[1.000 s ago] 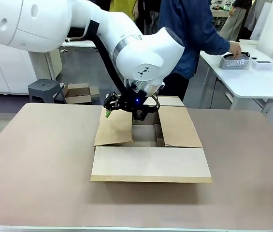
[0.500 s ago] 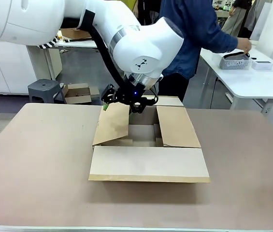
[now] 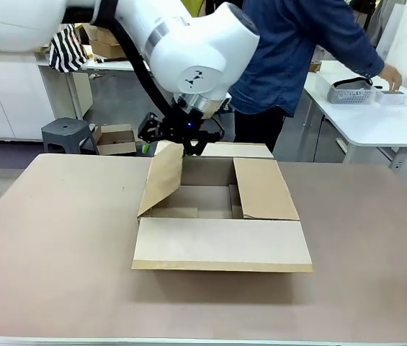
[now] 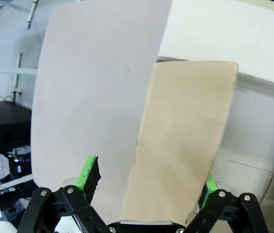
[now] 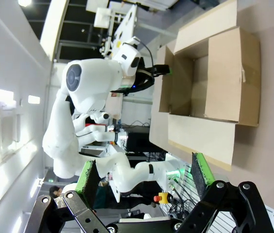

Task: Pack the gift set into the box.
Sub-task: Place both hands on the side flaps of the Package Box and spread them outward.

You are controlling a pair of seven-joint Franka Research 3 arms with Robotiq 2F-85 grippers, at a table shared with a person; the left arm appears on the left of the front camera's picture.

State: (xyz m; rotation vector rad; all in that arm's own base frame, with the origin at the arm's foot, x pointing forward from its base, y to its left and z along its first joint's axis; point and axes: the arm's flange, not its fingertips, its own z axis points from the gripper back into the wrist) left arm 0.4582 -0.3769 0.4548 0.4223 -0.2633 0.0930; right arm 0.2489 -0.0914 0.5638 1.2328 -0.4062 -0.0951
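One flap (image 3: 161, 180) is rising steeper — the left tool (image 3: 167, 144), fingers apart, is opening the brown cardboard box (image 3: 221, 245); the right tool (image 5: 144, 179) is gaping too. The light-grey perforated gift-set tray (image 3: 350, 92) is waiting on the far desk (image 3: 376, 124).

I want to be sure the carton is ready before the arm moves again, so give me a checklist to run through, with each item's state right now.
1. Left flap clear of the opening: not ok. It stands tilted, with the left gripper at its top edge.
2. Right flap folded out: not ok. It lies over the opening.
3. Near flap and far flap laid outward: ok.
4. Right gripper open and empty: ok.
5. Gift set at the box: not ok. It sits on the side table near the person's hand.
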